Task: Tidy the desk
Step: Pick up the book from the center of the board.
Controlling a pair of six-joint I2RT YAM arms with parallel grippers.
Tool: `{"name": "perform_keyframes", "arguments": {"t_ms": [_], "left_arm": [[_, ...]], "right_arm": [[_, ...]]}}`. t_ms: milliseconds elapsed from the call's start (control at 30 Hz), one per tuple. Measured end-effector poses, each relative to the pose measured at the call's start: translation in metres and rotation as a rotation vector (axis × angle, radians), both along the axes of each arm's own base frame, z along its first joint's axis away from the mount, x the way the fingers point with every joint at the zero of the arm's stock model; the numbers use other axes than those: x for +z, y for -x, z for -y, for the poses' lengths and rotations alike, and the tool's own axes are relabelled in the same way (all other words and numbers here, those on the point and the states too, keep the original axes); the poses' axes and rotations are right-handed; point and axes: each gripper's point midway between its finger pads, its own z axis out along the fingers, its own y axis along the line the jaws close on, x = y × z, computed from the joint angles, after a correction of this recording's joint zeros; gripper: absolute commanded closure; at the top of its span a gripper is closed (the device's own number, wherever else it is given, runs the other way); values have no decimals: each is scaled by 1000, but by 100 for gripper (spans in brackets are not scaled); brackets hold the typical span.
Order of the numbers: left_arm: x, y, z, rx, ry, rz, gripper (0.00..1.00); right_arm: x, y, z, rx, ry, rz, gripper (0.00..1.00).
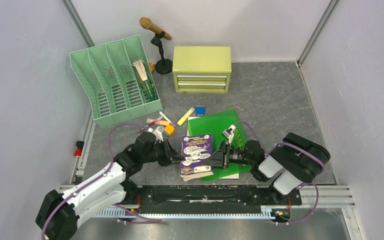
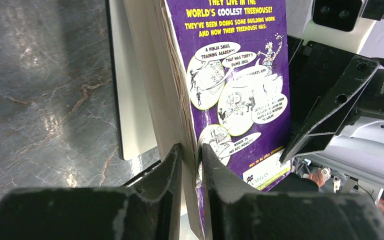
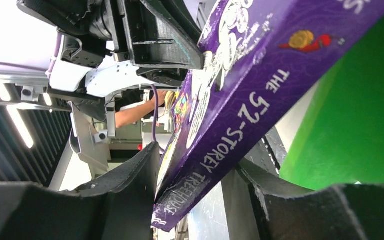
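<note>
A purple paperback book (image 1: 196, 151) is held up, tilted, above a white pad and a green folder (image 1: 219, 125) on the dark grey desk (image 1: 270, 95). My left gripper (image 1: 176, 159) is at the book's left edge. In the left wrist view it (image 2: 191, 150) is shut on the book's (image 2: 240, 75) cover and page edge. My right gripper (image 1: 216, 159) is at the book's right side. In the right wrist view it (image 3: 197, 160) is open, with the book's spine (image 3: 250, 115) between its fingers: one finger (image 3: 140, 170) is against the cover and the other stands apart.
A green file rack (image 1: 115, 80) stands at the back left, and a yellow-green two-drawer cabinet (image 1: 202, 68) and a microphone on a stand (image 1: 156, 30) stand at the back. Loose markers, a yellow highlighter (image 1: 185, 116) and a blue item (image 1: 200, 110) lie behind the book.
</note>
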Motion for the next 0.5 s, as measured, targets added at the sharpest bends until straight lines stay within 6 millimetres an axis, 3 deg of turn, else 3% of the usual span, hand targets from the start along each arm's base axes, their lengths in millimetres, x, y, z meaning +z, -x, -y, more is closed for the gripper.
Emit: {"name": "perform_keyframes", "arguments": {"t_ms": [233,500], "left_arm": [[10,8,8,-43,33,35,98],[17,24,19,-120,44,53,97]], "right_arm": [[12,5,0,31,-9,85,39],[17,-11,-9,41,138,219,50]]}}
